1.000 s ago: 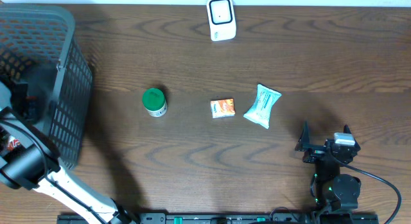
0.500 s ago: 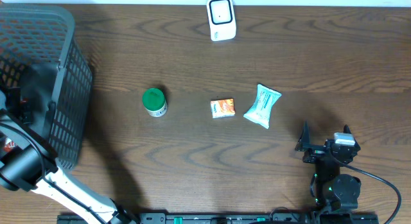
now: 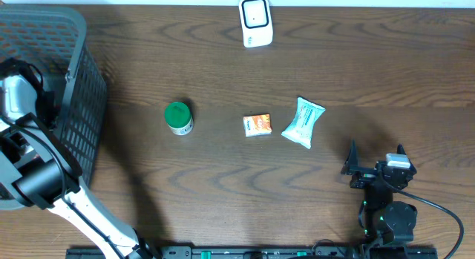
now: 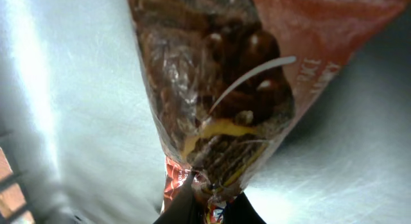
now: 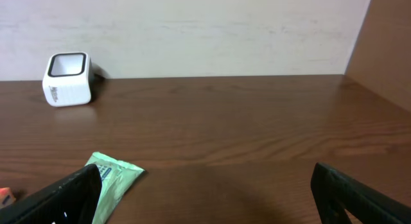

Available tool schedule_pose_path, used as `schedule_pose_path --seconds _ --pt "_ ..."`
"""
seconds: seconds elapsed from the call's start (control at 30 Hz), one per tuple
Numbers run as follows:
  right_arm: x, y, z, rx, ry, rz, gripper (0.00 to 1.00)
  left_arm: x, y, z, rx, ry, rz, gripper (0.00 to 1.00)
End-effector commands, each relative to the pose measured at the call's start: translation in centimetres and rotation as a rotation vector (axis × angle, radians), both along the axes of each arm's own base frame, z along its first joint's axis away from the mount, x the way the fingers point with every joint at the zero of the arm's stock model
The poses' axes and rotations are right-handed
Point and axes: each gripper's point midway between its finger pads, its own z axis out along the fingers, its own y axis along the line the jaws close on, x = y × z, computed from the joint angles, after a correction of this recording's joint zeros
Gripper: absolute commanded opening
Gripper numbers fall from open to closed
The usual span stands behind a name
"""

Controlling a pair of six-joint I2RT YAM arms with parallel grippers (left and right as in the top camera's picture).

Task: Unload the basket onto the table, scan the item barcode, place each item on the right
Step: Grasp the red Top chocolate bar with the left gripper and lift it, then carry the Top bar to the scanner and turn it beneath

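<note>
Change since a sec ago: L gripper has gone from part-open to clamped, and on the overhead view the L wrist has shifted inside the basket, its white housing now showing near the left wall. We read that as the pick made. The item is in hand, so what's left is to lift out, carry across and present the barcode.

L gripper: jaws pinched tight on the crimped edge of the snack bag. It's a crinkly brown/orange packet, and it fills most of the wrist cam. The bag is inside the basket, with pale grey basket surface behind it. We can't tell if it's clear of the floor yet. No barcode shows on the face we see, so the bag prob needs a turn before it'll read.

R gripper: jaws spread wide, nothing between them and touching nothing, parked at the near right of the table.

Scanner: white unit at the far edge, mid-table, well apart from the basket, so it's a long carry.

Nearer to us than the scanner, a green-lidded tub, an orange carton and a wipes pack sit in a loose row mid-table. We'd route the bag above or behind them.
</note>
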Motion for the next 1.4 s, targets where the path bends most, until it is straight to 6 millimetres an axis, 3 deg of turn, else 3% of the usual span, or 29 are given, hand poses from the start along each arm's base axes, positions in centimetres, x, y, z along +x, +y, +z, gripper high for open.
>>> schedule_pose_path --seconds 0.0,0.07,0.23,0.5,0.67,0.87,1.0,1.13,1.37 --pt "0.0 0.2 -0.2 -0.011 0.005 0.009 0.99 0.1 -1.8 -1.0 -0.063 -0.044 0.126 0.07" --pt "0.0 0.2 -0.2 -0.011 0.005 0.009 0.99 0.4 -1.7 0.1 -0.046 -0.073 0.142 0.07" --pt "0.0 0.2 -0.2 -0.011 0.005 0.009 0.99 1.5 -1.0 5.6 0.024 -0.209 0.159 0.07" --pt "0.0 0.2 -0.2 -0.011 0.005 0.009 0.99 3.4 -3.5 16.9 0.019 -0.570 0.107 0.07" --pt "0.0 0.2 -0.2 -0.011 0.005 0.009 0.99 4.2 -7.7 26.4 -0.064 -0.914 0.049 0.07" --pt "0.0 0.2 -0.2 -0.011 0.005 0.009 0.99 3.7 -12.2 34.6 -0.152 -1.194 -0.033 0.07" --pt "0.0 0.2 -0.2 -0.011 0.005 0.009 0.99 3.6 -17.1 39.0 -0.334 -1.350 -0.118 0.07" --pt "0.0 0.2 -0.2 -0.011 0.005 0.009 0.99 3.8 -23.5 41.0 -0.574 -1.382 -0.245 0.08" --pt "0.0 0.2 -0.2 -0.011 0.005 0.009 0.99 5.4 -33.1 38.5 -0.807 -1.228 -0.396 0.07"
